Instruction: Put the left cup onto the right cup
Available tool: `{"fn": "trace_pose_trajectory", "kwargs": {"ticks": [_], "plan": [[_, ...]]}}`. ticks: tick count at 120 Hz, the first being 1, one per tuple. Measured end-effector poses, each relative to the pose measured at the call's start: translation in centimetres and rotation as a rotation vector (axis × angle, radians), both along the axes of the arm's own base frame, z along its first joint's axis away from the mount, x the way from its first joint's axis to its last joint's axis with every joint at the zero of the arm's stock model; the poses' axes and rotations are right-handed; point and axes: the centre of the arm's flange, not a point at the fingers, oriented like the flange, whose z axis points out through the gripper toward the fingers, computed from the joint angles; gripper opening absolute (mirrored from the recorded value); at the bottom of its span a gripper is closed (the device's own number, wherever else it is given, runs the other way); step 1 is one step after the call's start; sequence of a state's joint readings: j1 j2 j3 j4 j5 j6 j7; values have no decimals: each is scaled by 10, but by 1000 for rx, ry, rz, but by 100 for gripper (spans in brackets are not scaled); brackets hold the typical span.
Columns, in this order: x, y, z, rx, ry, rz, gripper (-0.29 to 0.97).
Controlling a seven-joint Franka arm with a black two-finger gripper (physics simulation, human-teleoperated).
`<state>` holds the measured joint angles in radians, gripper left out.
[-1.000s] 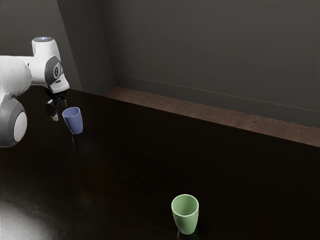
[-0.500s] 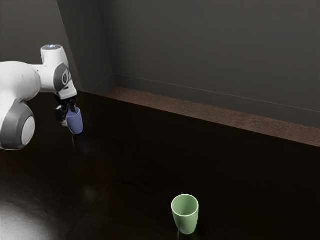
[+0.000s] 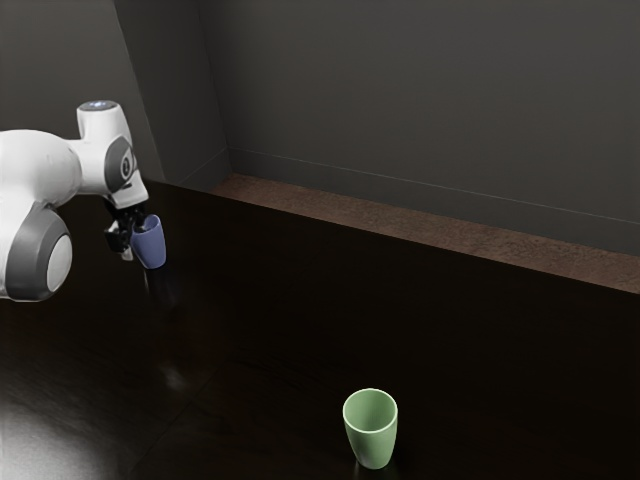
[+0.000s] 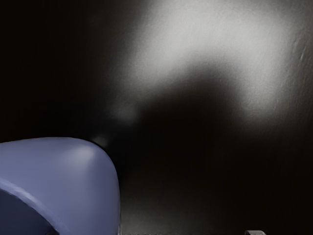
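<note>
At exterior view's left: gripper (image 3: 137,234) has closed in on blue cup (image 3: 152,245) over the last second and now sits at its rim. Cup stands on table (image 3: 300,330), not lifted. Pincer spread: wrist view shows fingertip (image 4: 255,232) apart from cup wall. Judgement: approach done, grasp pending. Green cup (image 3: 370,428) upright, well apart toward exterior view's right. Bare tabletop between cups; carry path unobstructed. Back wall well clear.

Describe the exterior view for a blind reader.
The black gripper of a white robot arm is at the rim of an upright blue cup at the exterior view's left. A green cup stands upright on the dark table, apart, near the lower edge.
</note>
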<state>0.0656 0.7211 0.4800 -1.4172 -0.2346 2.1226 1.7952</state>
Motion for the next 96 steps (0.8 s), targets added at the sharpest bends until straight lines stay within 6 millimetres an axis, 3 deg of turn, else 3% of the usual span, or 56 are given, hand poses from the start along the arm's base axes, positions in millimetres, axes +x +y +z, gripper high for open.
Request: {"fn": "trace_pose_trajectory", "kwargs": {"ticks": [24, 50, 96], "plan": [[2, 9, 5, 30, -32, -17, 22], [8, 5, 0, 52, -56, -51, 0], [16, -3, -3, 61, -88, -88, -9]]}}
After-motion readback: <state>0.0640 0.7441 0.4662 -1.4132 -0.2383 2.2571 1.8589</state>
